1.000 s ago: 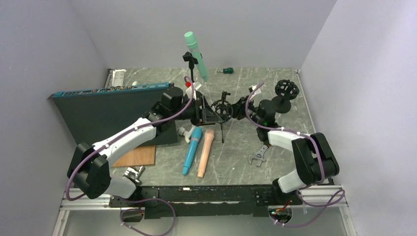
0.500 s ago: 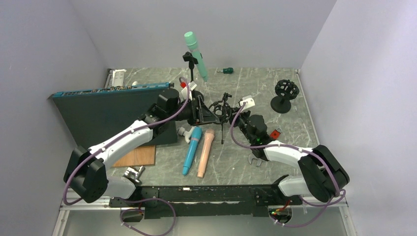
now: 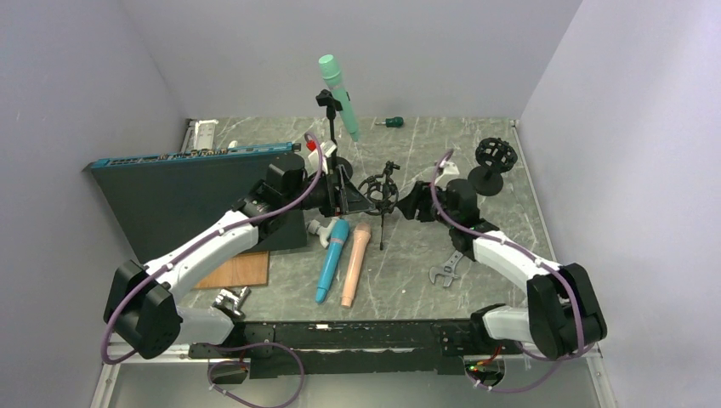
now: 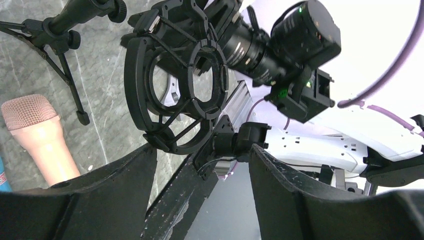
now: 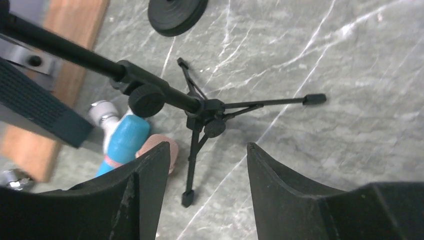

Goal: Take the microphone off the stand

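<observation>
A mint-green microphone sits tilted in a clip on a black stand at the back centre. In front of it a small black tripod carries an empty ring-shaped shock mount, which also shows in the left wrist view. My left gripper is open and empty just left of the mount, its jaws wide apart. My right gripper is open and empty just right of the mount, above the tripod legs. A blue microphone and a pink microphone lie side by side on the table.
A dark panel stands on the left with a wooden board below it. A wrench lies under the right arm. A black cage-shaped stand is at the back right, and a green-handled screwdriver is at the back.
My right arm dipped toward the table's front and ended lower, to the right of the shock mount. My left gripper drew slightly back to the left. The green microphone has not moved.
</observation>
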Controlling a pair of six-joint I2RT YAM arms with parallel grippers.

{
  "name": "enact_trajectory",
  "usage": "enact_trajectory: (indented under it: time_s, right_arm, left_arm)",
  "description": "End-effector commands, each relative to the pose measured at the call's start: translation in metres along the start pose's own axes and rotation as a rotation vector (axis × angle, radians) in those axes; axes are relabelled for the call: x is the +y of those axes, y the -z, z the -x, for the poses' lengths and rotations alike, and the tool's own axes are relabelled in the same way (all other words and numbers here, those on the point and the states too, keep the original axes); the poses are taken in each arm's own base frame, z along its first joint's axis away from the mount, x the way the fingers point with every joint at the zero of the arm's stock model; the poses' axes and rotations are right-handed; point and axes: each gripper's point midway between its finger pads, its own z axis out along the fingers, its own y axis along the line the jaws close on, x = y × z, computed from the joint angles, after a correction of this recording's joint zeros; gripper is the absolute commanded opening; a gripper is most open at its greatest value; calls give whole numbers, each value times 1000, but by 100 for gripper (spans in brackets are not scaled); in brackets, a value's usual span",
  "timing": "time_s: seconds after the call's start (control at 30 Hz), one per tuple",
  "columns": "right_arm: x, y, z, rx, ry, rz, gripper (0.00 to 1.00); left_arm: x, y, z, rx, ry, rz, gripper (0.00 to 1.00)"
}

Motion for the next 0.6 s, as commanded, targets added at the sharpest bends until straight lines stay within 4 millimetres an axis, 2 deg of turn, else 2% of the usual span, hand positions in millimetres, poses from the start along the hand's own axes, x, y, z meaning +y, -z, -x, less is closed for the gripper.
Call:
enact_trajectory:
  time_s: [0.0, 0.33, 0.57]
  right_arm:
    - [30, 17, 15, 107, -244, 235, 60]
    - [62, 9, 46, 166, -518, 559, 58]
    - [56, -6, 54, 158, -606, 633, 50]
  left_arm:
    - [-16, 7, 9, -33, -58, -41, 71]
    - [-15, 9, 5, -30, -48, -42, 71]
    - [-17, 11, 4, -34, -58, -44, 72]
